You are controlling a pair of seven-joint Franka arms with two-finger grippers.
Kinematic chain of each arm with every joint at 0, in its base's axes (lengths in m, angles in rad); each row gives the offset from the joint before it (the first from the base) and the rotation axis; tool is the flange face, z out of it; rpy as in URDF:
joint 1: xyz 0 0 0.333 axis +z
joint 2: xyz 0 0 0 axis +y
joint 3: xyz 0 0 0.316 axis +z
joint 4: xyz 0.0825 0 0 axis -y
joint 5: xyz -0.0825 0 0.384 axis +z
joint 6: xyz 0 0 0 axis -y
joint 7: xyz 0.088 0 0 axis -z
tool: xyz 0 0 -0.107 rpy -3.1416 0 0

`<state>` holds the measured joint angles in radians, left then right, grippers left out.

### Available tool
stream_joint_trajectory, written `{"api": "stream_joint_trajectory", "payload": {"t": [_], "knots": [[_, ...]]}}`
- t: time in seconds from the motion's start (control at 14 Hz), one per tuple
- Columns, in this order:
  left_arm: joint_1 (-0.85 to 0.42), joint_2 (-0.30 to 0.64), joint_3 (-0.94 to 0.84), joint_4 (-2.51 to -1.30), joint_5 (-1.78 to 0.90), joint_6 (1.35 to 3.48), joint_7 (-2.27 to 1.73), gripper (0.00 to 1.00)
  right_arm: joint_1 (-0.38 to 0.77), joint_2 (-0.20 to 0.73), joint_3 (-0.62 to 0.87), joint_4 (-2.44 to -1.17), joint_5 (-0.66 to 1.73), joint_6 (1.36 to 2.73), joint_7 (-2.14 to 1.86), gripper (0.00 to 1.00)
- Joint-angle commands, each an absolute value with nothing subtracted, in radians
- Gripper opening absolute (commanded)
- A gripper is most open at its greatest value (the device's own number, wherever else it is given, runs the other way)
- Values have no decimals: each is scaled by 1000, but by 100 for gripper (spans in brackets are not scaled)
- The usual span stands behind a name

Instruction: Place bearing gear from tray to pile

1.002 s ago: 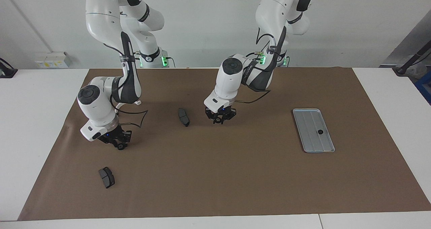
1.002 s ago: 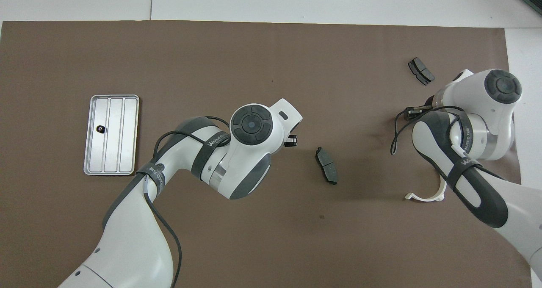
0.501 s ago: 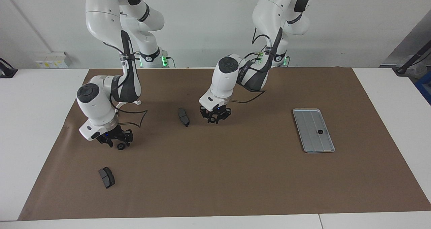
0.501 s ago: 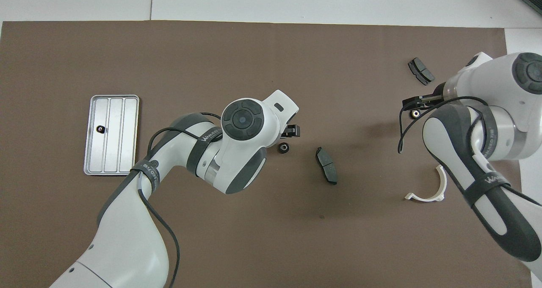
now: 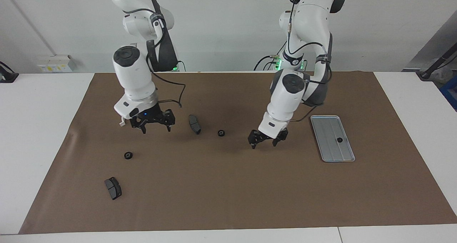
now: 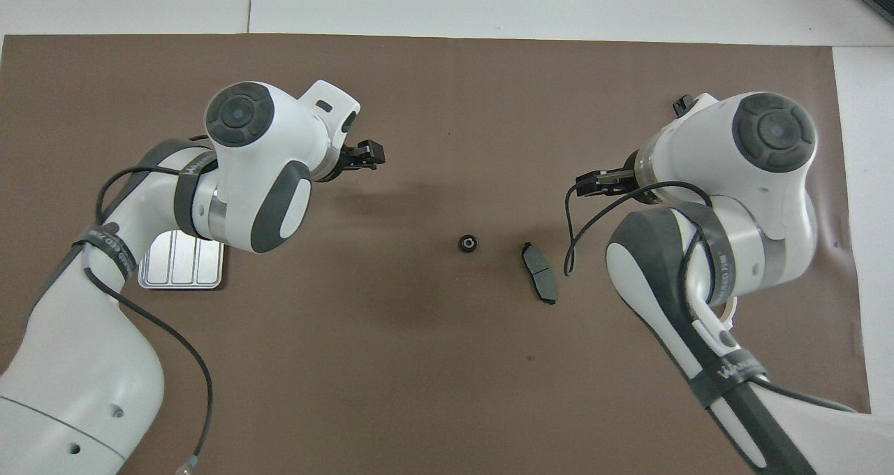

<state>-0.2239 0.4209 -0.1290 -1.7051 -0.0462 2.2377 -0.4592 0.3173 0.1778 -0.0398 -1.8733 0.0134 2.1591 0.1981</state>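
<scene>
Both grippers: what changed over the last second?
The left gripper let go of a small black gear beside a brake pad and swung toward the tray, open. The right gripper dropped another gear on the mat, then rose and opened. Unchanged: both pads, including the second pad, the tray and the gear in the tray.

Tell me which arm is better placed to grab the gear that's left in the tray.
Probably the left. The left gripper hangs open over the mat right beside the tray, where one gear lies. The right gripper, also open, is up near the right arm's end.
</scene>
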Motion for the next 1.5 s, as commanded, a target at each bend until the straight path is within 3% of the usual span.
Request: {"api": "stream_joint_trajectory", "payload": {"t": [0.0, 0.21, 0.5, 1.43], "knots": [[-106, 390, -138, -1730, -58, 2152, -286, 100, 406, 225, -43, -1870, 60, 2235, 277, 100], [7, 376, -137, -1749, -39, 2109, -88, 100, 520, 291, -43, -1871, 60, 2330, 423, 100], [63, 344, -137, -1831, 86, 2118, -49, 100, 613, 380, -44, -1871, 40, 2409, 501, 100], [178, 302, -130, -1988, 89, 2298, -2, 100, 615, 416, -44, -1924, -43, 2444, 495, 98]]}}
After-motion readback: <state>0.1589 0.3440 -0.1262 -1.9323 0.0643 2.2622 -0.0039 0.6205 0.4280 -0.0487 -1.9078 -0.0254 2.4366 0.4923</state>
